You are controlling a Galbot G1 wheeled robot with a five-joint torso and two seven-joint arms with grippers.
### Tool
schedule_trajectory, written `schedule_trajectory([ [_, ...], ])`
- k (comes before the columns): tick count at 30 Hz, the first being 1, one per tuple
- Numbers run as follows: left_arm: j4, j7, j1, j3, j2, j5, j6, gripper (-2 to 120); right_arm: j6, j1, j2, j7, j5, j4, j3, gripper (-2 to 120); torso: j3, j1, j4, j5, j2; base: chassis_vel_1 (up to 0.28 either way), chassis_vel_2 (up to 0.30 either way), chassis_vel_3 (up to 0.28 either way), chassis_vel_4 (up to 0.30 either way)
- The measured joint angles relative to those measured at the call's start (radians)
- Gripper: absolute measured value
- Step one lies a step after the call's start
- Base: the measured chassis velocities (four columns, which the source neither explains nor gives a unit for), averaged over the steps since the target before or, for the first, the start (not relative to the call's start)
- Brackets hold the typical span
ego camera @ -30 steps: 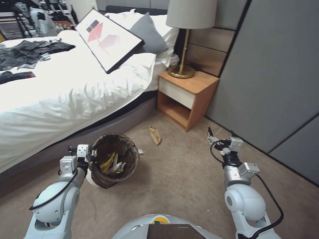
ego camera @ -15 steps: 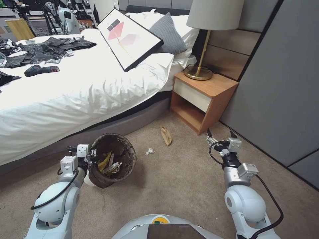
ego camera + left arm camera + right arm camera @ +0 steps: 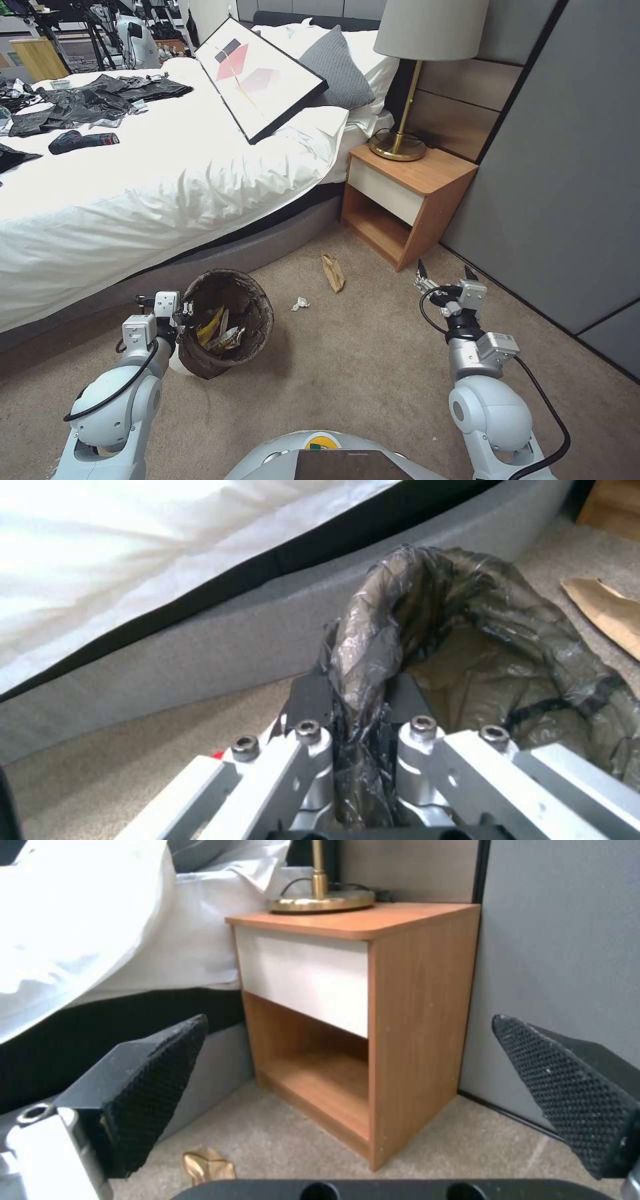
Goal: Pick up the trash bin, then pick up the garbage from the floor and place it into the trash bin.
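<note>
Near left by the bed base, left gripper [image 3: 183, 309] is clamped on the liner-wrapped rim of the trash bin [image 3: 227, 321], wrappers already inside. Right gripper [image 3: 445, 275] hangs spread wide and empty near the nightstand [image 3: 407, 193]; tan paper piece [image 3: 333, 271] and white tissue [image 3: 300, 304] lie on the carpet [image 3: 360, 367] between. Risk: the hold looks mostly on thin bag, so the bin could slip or tip and spill.

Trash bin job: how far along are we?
Done: the left hand grips the trash bin by its rim, with wrappers already inside. Left: a tan paper piece and white tissue lie on the floor; the right hand hangs open and empty.
</note>
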Motion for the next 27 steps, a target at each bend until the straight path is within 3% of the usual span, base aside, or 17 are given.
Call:
schedule_trajectory([
  [27, -0.018, 0.000, 0.003, 0.009, 0.002, -0.001, -0.002, 7, 0.012, -0.009, -0.001, -0.013, -0.021, -0.011, -0.022, 100, 0.000, 0.000, -0.0002, 0.0000, 0.000, -0.014, 0.011, 0.014, -0.009],
])
